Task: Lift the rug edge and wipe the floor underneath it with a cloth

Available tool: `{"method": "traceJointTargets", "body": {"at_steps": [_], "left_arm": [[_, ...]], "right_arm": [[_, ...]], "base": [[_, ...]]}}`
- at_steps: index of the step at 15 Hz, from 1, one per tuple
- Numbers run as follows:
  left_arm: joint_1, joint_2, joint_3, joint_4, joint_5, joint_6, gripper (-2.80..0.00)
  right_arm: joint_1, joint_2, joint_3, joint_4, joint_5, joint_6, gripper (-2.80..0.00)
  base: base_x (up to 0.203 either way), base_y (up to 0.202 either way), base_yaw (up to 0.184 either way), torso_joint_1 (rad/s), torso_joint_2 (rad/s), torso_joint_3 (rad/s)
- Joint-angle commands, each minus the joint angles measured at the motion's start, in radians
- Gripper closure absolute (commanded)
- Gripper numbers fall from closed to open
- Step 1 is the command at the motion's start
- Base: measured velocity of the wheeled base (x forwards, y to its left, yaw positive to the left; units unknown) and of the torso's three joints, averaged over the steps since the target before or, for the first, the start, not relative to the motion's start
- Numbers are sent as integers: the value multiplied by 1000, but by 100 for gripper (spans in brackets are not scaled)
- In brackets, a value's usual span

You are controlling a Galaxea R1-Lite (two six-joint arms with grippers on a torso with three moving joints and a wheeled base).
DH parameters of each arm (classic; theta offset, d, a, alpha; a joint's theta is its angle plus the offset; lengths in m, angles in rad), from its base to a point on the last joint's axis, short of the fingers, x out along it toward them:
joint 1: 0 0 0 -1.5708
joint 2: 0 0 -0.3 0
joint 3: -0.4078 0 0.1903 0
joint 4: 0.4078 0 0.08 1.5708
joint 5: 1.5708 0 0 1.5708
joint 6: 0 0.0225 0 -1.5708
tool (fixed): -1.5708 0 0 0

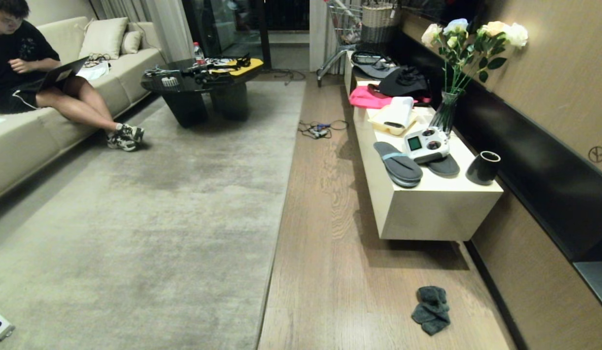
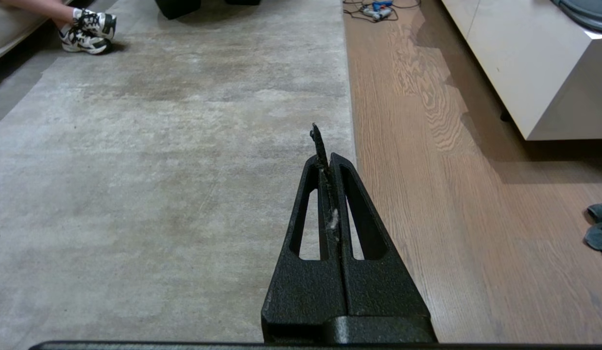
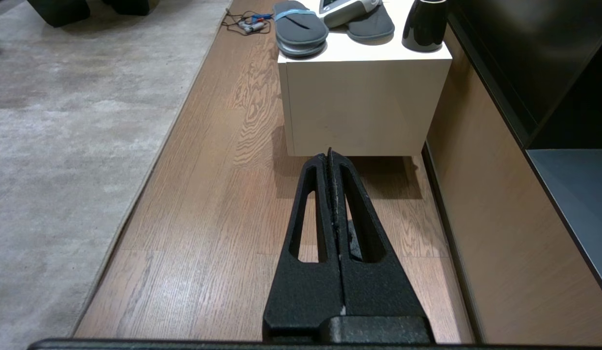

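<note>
The pale grey rug covers the left of the room. Its straight rug edge (image 1: 281,214) runs along the light brown wood floor (image 1: 330,253). The dark grey-blue cloth (image 1: 432,304) lies crumpled on the floor near the right wall, well apart from the rug. My left gripper (image 2: 325,156) is shut and empty, hovering over the rug just inside the rug edge (image 2: 353,141); the cloth (image 2: 599,231) shows far to its side. My right gripper (image 3: 330,156) is shut and empty above the floor, with a bit of the cloth (image 3: 354,238) showing behind its fingers. Neither arm appears in the head view.
A low white cabinet (image 1: 427,214) stands on the right with grey slippers (image 1: 398,165), a controller, a black cup and a flower vase. Cables (image 1: 320,129) lie on the floor farther ahead. A person sits on the sofa (image 1: 19,141) at left; a black coffee table (image 1: 198,92) stands on the rug.
</note>
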Motion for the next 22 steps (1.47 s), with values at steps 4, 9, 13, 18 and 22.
{"method": "traceJointTargets", "body": {"at_steps": [4,9,13,18,22], "left_arm": [[0,1,0,0,0,-1,0],[-1,0,0,0,0,-1,0],[0,1,0,0,0,-1,0],[-1,0,0,0,0,-1,0],[1,1,0,0,0,-1,0]], "right_arm": [[0,2,0,0,0,0,0],[0,2,0,0,0,0,0],[0,2,0,0,0,0,0],[0,2,0,0,0,2,0],[0,2,0,0,0,0,0]], "base": [[0,0,0,2,3,53],[0,0,0,0,0,0],[0,0,0,0,0,0],[0,0,0,0,0,0],[0,0,0,0,0,0]]}}
